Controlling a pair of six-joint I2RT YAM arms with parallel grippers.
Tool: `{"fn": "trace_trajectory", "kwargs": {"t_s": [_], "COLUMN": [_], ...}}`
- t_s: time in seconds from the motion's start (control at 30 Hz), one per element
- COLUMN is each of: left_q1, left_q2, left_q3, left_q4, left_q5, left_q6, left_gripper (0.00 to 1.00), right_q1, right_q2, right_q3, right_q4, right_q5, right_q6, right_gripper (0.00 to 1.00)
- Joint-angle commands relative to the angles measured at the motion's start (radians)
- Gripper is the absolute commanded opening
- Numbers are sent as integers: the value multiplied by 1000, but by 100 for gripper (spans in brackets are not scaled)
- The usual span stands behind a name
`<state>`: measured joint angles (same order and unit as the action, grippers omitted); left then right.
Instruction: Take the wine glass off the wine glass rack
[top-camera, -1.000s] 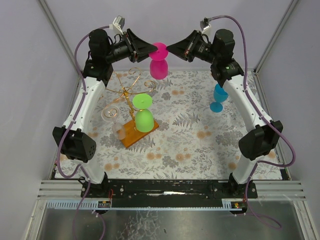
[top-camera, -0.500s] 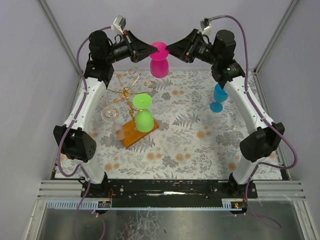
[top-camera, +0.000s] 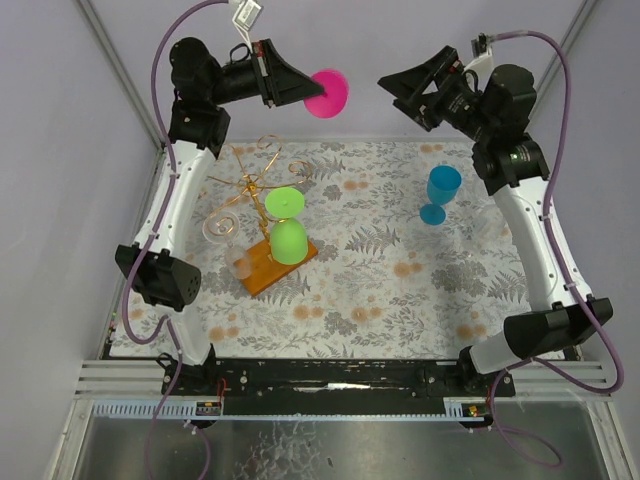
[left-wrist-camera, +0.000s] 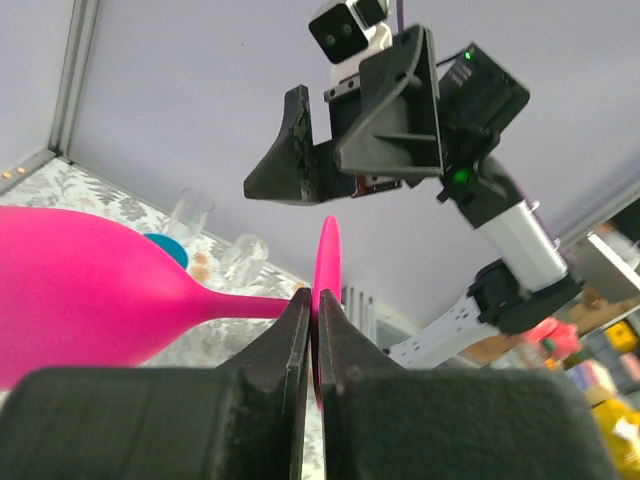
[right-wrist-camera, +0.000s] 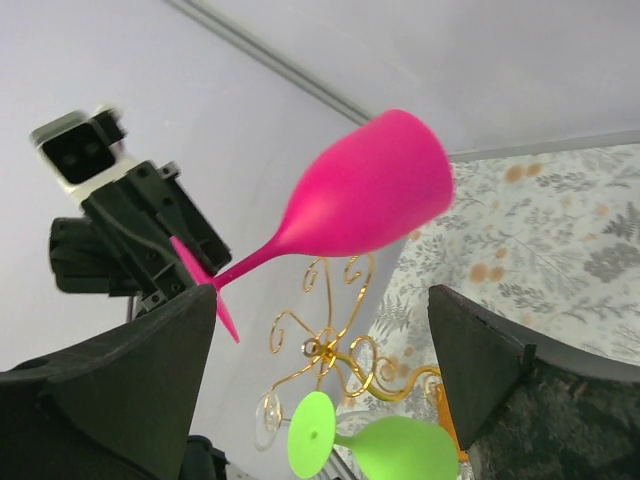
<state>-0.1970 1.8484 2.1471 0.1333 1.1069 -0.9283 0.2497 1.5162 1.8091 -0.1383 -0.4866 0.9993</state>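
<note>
A pink wine glass (top-camera: 328, 93) hangs in the air above the far edge of the table, off the rack. My left gripper (top-camera: 306, 91) is shut on its thin foot disc (left-wrist-camera: 327, 262), and the bowl (left-wrist-camera: 80, 295) lies sideways. My right gripper (top-camera: 396, 88) stands open just right of the glass, touching nothing; its wrist view shows the pink glass (right-wrist-camera: 370, 190) beyond its fingers. Below stands the wine glass rack (top-camera: 256, 184), gold wire on an orange-brown base (top-camera: 262, 276). A green glass (top-camera: 287, 228) and a clear glass (top-camera: 224, 236) hang from it.
A blue glass (top-camera: 438, 194) stands upright on the patterned cloth at the back right. Two small clear glasses (left-wrist-camera: 190, 211) stand near the right edge. Grey walls close in the back and both sides.
The right gripper has opened, let go of the pink glass and drawn back to the right. The left gripper has shut on the foot, lifted a little and tipped the glass sideways.
</note>
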Motion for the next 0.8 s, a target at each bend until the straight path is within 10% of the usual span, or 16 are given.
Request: {"fn": "trace_trajectory", "kwargs": {"t_s": [0.0, 0.53, 0.77], "left_q1": [-33, -248, -313], "left_q2": [-42, -254, -310], "left_q3": [-18, -252, -341], "left_q4": [5, -469, -584], "left_q5": [59, -42, -102], "left_q6": [316, 1363, 1589], "left_gripper": [0, 0, 0], "right_q1": [-39, -92, -110], "right_q2": [-29, -27, -29], "right_q3": [-15, -65, -51], "right_q4": [-111, -155, -160], "right_q5": [12, -209, -240], "right_q6": [-24, 20, 13], "right_gripper": [93, 99, 99]}}
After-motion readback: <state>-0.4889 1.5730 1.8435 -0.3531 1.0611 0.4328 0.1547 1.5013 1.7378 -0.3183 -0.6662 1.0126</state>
